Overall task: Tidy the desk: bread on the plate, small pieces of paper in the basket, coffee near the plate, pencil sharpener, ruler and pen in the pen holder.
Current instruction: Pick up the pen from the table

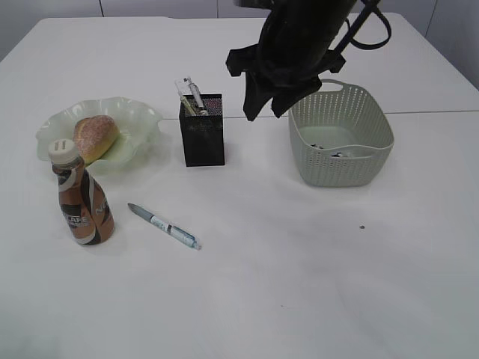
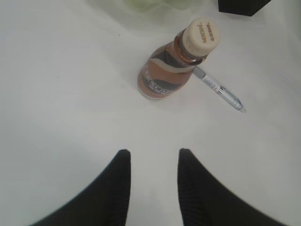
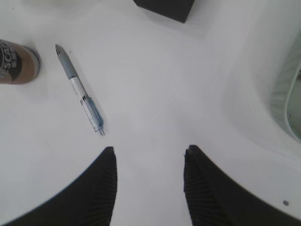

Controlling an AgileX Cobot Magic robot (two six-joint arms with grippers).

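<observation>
While the pen is left loose at lower left, below the holder, both grippers are held spread and empty above the desk.

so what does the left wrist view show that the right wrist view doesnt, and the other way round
Only the left wrist view shows the coffee's cream cap and full label, a blurred pale green edge, probably the plate, and the left gripper, open and empty.

Only the right wrist view shows the curved wall of the basket at its right edge, a small dark speck on the desk, and the right gripper, also open and empty.

Both show the pen lying on the white desk, the coffee bottle, and a corner of the black pen holder.
</observation>
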